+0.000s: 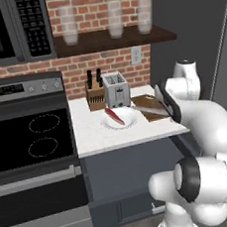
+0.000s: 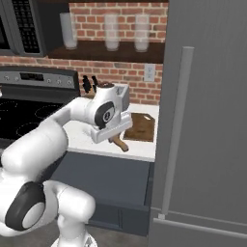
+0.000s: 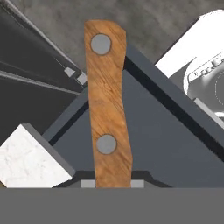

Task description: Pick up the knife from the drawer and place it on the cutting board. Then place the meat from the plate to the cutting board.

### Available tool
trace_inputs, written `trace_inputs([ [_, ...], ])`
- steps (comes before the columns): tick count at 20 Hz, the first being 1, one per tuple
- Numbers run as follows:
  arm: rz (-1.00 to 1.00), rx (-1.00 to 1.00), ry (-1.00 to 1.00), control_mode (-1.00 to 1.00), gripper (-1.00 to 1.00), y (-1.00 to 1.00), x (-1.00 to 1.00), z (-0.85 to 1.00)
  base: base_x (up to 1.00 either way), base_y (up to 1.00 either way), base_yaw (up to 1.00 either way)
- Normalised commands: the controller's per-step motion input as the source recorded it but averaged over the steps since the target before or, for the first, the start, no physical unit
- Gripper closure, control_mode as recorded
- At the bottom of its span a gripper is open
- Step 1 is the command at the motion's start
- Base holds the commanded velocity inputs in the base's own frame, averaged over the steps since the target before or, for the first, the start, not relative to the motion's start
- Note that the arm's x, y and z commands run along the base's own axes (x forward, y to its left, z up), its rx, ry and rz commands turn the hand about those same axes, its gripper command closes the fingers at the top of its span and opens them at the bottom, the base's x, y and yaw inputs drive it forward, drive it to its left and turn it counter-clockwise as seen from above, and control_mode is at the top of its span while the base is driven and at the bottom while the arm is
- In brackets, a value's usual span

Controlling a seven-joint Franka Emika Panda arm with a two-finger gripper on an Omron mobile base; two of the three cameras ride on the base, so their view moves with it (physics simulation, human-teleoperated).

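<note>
Left base view, from left to right: the meat (image 1: pixel 114 115) lies across the plate (image 1: pixel 128 121) near the middle of the white counter (image 1: pixel 96 137); the cutting board (image 1: pixel 145 102) sits at the counter's right edge; the knife (image 1: pixel 154 111) slants over the board's near edge, blade toward the plate. Right base view: the gripper (image 2: pixel 115 136) is clamped on the knife's wooden handle, which juts down from it toward the counter's front edge, above the open drawer (image 2: pixel 113 181). Hand view: the handle runs straight out between the closed jaws, the drawer's interior below.

Risk, as a judgement: the grip appears to sit near the blade end of the handle, so a quick swing could pivot the knife; a low approach could drive the blade into the plate or the meat.

Pose: the arm bends forward from the base, wrist high above the drawer, hand turned sideways beside the board.
</note>
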Motion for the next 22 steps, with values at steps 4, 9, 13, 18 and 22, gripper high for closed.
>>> trace_inputs([
  [4,-0.43,0.00,-0.05,-1.00,1.00,-0.07,0.70,-0.34,0.00,0.00,0.00],
  [9,-0.28,0.00,-0.10,-1.00,1.00,0.01,0.48,-0.62,0.00,0.00,0.00],
  [13,-0.19,0.00,-0.13,-1.00,1.00,0.06,0.52,-0.22,0.00,0.00,0.00],
  [18,-0.19,-0.01,-0.15,-1.00,1.00,0.01,0.61,-0.03,0.00,0.00,0.00],
  [22,-0.20,-0.09,-0.05,-1.00,1.00,0.15,0.74,-0.36,0.00,0.00,0.00],
])
